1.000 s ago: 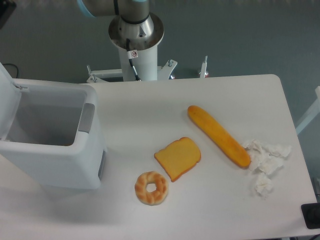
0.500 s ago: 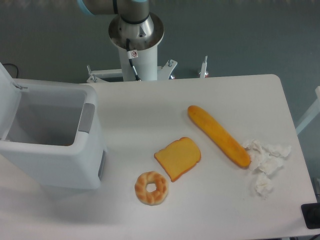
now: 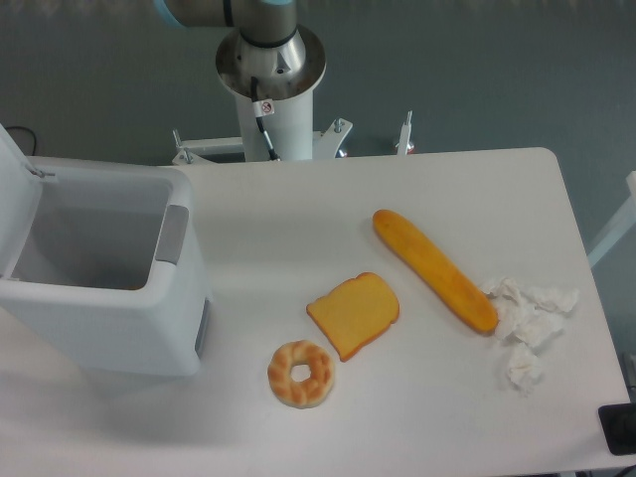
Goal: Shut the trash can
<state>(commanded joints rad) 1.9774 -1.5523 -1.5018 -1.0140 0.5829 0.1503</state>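
On the left side of the worktop: the trash can (image 3: 104, 298), big white boxy bin, sitting right at the left edge.
Lid: flipped up on the far left (image 3: 12, 159), so the bin is wide open and I can see down into it.
Grey tab: on the bin's right rim (image 3: 172, 235), facing the food.
My end effector: out of the shot, so I can't tell whether it's open or closed. Only my base column (image 3: 270, 75) shows, behind the worktop's far edge.
Worktop (image 3: 298, 209): white.
Middle: a toast slice (image 3: 354, 314), with a donut (image 3: 300, 374) just beside its lower left corner.
Right of that: a long baguette (image 3: 434, 269) lying diagonally.
Far right: crumpled tissue (image 3: 527, 323) touching the baguette's lower end.
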